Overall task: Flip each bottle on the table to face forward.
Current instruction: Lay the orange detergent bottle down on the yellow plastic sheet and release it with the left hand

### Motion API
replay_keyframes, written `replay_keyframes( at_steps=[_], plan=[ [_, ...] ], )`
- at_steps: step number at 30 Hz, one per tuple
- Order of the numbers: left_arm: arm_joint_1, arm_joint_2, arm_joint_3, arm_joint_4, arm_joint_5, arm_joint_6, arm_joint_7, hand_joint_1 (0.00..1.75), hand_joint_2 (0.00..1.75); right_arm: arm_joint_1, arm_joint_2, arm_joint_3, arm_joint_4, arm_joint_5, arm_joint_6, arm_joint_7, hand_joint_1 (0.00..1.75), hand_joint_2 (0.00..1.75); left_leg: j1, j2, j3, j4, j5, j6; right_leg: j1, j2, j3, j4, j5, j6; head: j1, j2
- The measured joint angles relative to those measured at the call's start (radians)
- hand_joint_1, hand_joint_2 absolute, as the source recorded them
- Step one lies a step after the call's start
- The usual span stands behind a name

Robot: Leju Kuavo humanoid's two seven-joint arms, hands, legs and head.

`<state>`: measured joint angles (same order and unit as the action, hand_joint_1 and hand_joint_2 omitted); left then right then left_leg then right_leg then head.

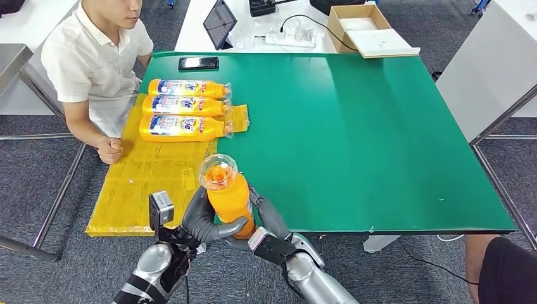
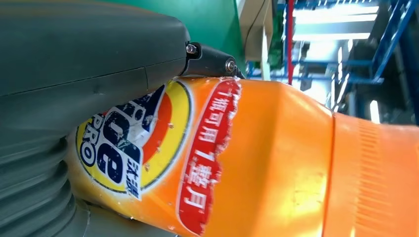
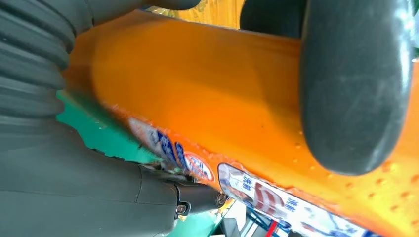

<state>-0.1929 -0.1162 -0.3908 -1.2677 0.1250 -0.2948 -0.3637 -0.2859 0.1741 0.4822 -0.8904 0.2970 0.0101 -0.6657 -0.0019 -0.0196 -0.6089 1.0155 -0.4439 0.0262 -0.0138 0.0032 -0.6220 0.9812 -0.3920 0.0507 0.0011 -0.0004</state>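
**Orange bottle held upright in the left hand at the table's near edge**

A green table [image 1: 354, 126] stands on grey carpet, with a yellow mat [image 1: 149, 180] spread over its left part. Three yellow bottles [image 1: 185, 107] lie side by side on the far end of that mat, labels up, caps toward the table's middle. A person [image 1: 95, 63] sits at the table's left side, one fist resting on the mat. A black phone [image 1: 198, 63] lies on the table just beyond the three bottles.

At the table's near edge, beside the mat, an orange bottle [image 1: 229, 193] is held upright in the air, clear cap on top. The left hand [image 1: 206, 220] wraps its lower body from the left, thumb across the front; the right hand [image 1: 269, 215] is open beside it on the right. Only the left hand grips the bottle.
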Motion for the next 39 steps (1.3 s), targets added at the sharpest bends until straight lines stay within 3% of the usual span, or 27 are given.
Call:
replay_keyframes(
  at_steps=[4, 8, 11, 14, 16, 20, 23, 29, 34, 39],
  plan=[
    [-0.022, 0.012, -0.013, 0.028, 0.008, -0.02, 0.003, 1.75, 1.75, 0.006, -0.004, 0.0, 0.0, 0.0, -0.003, 0.0, 0.0, 1.75, 0.0, 0.0, 0.0, 0.0, 0.0, 0.0, 0.0, 0.0, 0.0, 0.0, 0.0, 0.0, 0.0, 0.0],
    [-0.039, 0.026, -0.015, 0.053, 0.111, -0.102, 0.029, 1.75, 1.75, 0.009, -0.005, -0.002, 0.0, 0.002, -0.029, 0.0, 0.0, 0.0, 0.0, 0.0, 0.0, 0.0, 0.0, 0.0, 0.0, 0.0, 0.0, 0.0, 0.0, 0.0, 0.0, 0.0],
    [-0.044, 0.039, -0.01, 0.07, 0.204, -0.171, 0.057, 1.75, 1.75, 0.011, -0.004, -0.002, -0.003, 0.012, -0.062, 0.0, 0.0, 0.0, 0.0, 0.0, 0.0, 0.0, 0.0, 0.0, 0.0, 0.0, 0.0, 0.0, 0.0, 0.0, 0.0, 0.0],
    [-0.041, 0.049, -0.005, 0.075, 0.236, -0.172, 0.068, 1.75, 1.75, 0.027, -0.003, -0.002, -0.016, 0.022, -0.111, -0.001, 0.0, 0.0, 0.0, 0.0, 0.0, 0.0, 0.0, 0.0, 0.0, 0.0, 0.0, 0.0, 0.0, 0.0, 0.0, 0.0],
    [-0.036, 0.058, -0.001, 0.072, 0.193, -0.113, 0.067, 1.75, 1.75, 0.05, -0.008, -0.003, -0.032, 0.027, -0.15, -0.001, 0.0, 0.0, 0.0, -0.001, 0.0, 0.0, 0.0, 0.0, 0.0, 0.0, 0.0, 0.0, 0.0, 0.0, 0.0, 0.0],
    [-0.041, 0.075, 0.007, 0.045, -0.073, 0.118, 0.059, 1.75, 1.75, 0.124, -0.027, -0.016, -0.083, 0.057, -0.216, -0.001, 0.0, 0.0, 0.0, -0.002, -0.001, 0.0, 0.0, 0.0, 0.0, -0.003, 0.0, 0.0, 0.0, 0.0, 0.001, 0.0],
    [-0.064, 0.111, 0.051, 0.035, -0.224, 0.228, 0.076, 1.75, 1.75, 0.183, -0.043, -0.031, -0.164, 0.086, -0.251, -0.001, 0.0, 0.0, 0.0, 0.004, 0.001, 0.0, -0.001, 0.0, 0.0, 0.002, -0.001, 0.0, 0.0, 0.0, -0.001, 0.0],
    [-0.106, 0.18, 0.152, 0.007, -0.331, 0.255, 0.101, 1.75, 1.75, 0.287, -0.074, -0.094, -0.313, 0.091, -0.271, 0.001, 0.0, 0.0, 0.001, 0.003, 0.0, 0.0, 0.0, -0.001, 0.001, 0.001, -0.002, 0.001, 0.0, -0.001, 0.0, 0.0],
    [-0.125, 0.205, 0.194, -0.009, -0.38, 0.288, 0.102, 1.75, 1.75, 0.324, -0.088, -0.14, -0.367, 0.08, -0.278, 0.002, 0.0, 0.0, 0.001, 0.004, 0.0, 0.0, 0.0, -0.001, 0.001, 0.002, -0.002, 0.001, 0.0, -0.001, 0.0, 0.0],
    [-0.148, 0.224, 0.207, -0.025, -0.64, 0.469, 0.12, 1.75, 1.75, 0.339, -0.087, -0.172, -0.387, 0.071, -0.276, 0.001, 0.0, 0.0, 0.001, 0.004, 0.0, 0.0, 0.0, -0.001, 0.0, 0.002, -0.002, 0.001, 0.0, -0.001, 0.0, 0.0]
  ],
)
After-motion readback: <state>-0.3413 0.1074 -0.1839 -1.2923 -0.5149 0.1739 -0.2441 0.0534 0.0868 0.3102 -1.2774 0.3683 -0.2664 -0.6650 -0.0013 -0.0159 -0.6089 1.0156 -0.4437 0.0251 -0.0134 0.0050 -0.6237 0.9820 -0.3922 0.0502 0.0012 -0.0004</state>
